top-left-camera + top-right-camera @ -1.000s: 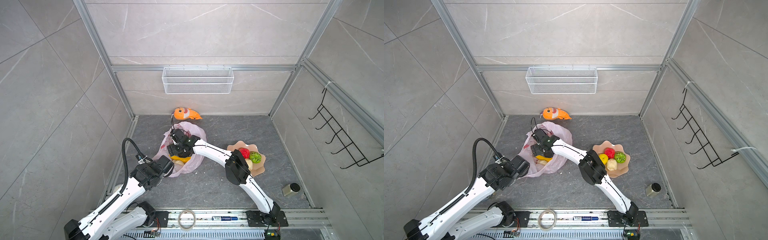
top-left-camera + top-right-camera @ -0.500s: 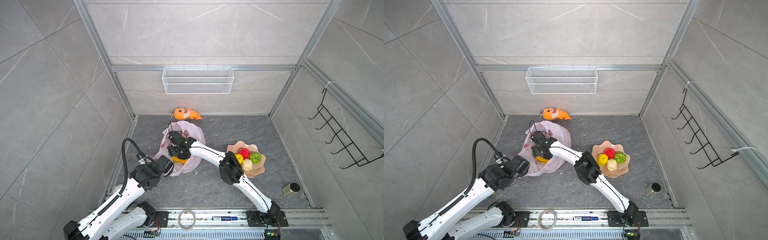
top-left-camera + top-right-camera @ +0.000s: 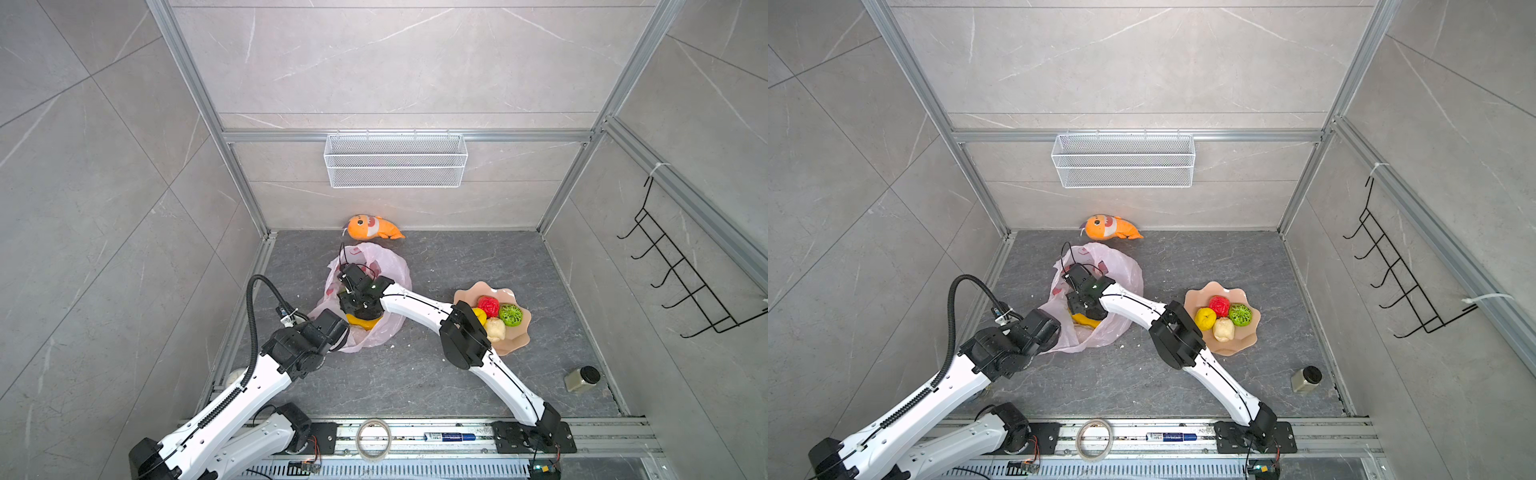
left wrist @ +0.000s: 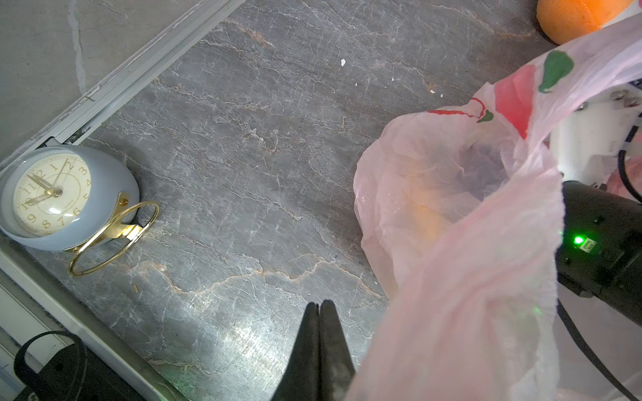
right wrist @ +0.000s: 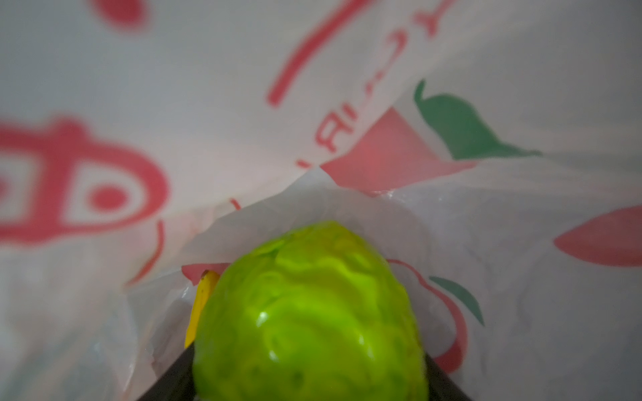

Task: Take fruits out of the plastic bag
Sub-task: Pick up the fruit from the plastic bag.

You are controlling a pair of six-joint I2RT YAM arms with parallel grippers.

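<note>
Narrows right tool [image 3: 358, 308] onto green fruit [image 5: 309, 312] inside bag [image 3: 392, 274], keeps left tool [image 4: 319, 305] shut; looks ready for lift-out.

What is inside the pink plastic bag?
A bumpy green fruit sits between the right gripper's fingers, with a yellow banana beside it. The crinkled plastic bag and the arm hide anything else underneath.
</note>
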